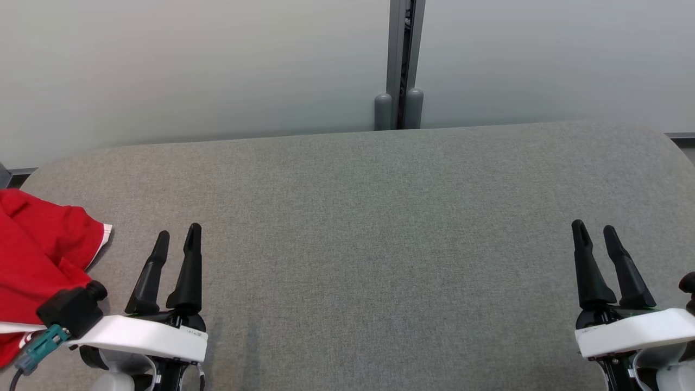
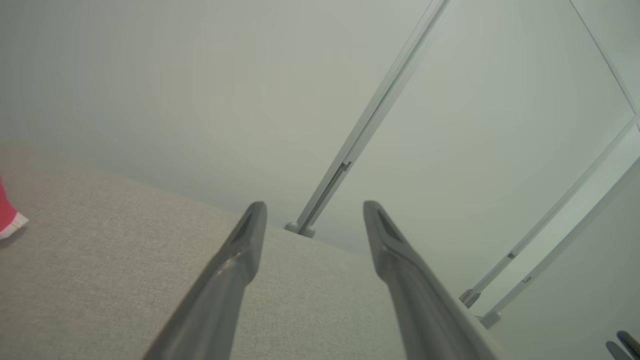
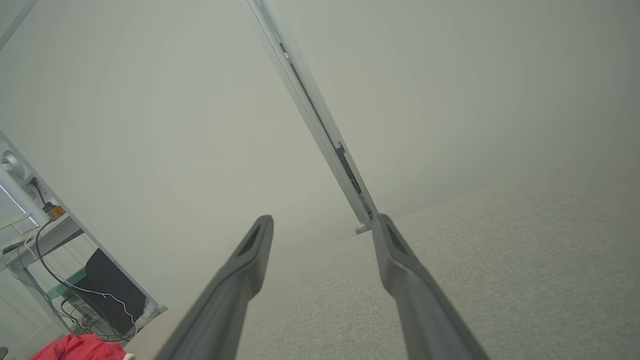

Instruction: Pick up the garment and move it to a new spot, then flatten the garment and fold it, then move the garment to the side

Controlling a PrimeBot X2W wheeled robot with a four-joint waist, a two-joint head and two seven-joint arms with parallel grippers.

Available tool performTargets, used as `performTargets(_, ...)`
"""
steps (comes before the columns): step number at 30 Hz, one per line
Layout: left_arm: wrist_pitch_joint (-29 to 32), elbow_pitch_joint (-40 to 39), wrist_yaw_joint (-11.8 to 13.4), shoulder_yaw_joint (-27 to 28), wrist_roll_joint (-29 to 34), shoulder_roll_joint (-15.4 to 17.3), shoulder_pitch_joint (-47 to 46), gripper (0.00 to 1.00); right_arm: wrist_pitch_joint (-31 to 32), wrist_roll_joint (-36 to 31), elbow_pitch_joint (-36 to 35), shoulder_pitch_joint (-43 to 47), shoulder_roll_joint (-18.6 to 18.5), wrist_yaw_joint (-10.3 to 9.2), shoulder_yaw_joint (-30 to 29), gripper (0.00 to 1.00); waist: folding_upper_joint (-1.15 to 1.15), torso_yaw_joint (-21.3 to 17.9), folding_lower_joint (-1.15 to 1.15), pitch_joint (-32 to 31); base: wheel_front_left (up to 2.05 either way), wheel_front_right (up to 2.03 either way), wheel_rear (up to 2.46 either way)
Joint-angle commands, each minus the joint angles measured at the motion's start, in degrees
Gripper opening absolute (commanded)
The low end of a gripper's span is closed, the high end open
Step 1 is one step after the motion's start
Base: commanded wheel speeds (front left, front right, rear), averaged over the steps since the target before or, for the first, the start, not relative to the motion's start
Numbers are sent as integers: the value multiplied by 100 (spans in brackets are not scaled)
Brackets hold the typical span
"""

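The left pincer hovers low over the grey cloth-covered bench. Its two dark fingers are parted and hold nothing, and its wrist view shows a plain gap between them with bench beyond. The right pincer sits well apart from it, toward the other end of the bench. It is likewise open and empty, and its fingers point the same way, toward the pale wall panels behind the bench.

The red garment lies just beside the left pincer, on its outer side, away from the right pincer. A sleeve with a white hem reaches toward the left pincer's fingers without touching them. Part of the cloth is hidden behind that arm's white wrist in the head view. The garment looks bunched, with soft rolls rather than crisp edges, and it runs off the frame, so its full shape can't be told.

As for progress, nothing is in hand, and no cloth lies on the broad stretch of bench between the two pincers. That fits either the very start or the close, with the garment already set aside. The rumpled look leans me toward the start, with picking up, moving, flattening, folding and setting aside all left to do. I can't rule out the other reading.
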Motion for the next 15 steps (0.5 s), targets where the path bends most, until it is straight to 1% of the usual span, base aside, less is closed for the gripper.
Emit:
performTargets(1,-61,27,-34,-14,209,33,-115,100,-72,-253,27,-124,-60,28,-1,100,0,-4,0,0,0,0,0)
performTargets(9,-206,332,64,-106,906,75,-159,100,-169,-944,422,-181,2,30,-75,100,0,-17,0,5,0,0,0)
performTargets(15,-289,503,116,-135,1230,77,-175,100,-231,-1303,546,-232,-4,29,-62,100,0,-37,0,-1,0,0,0)
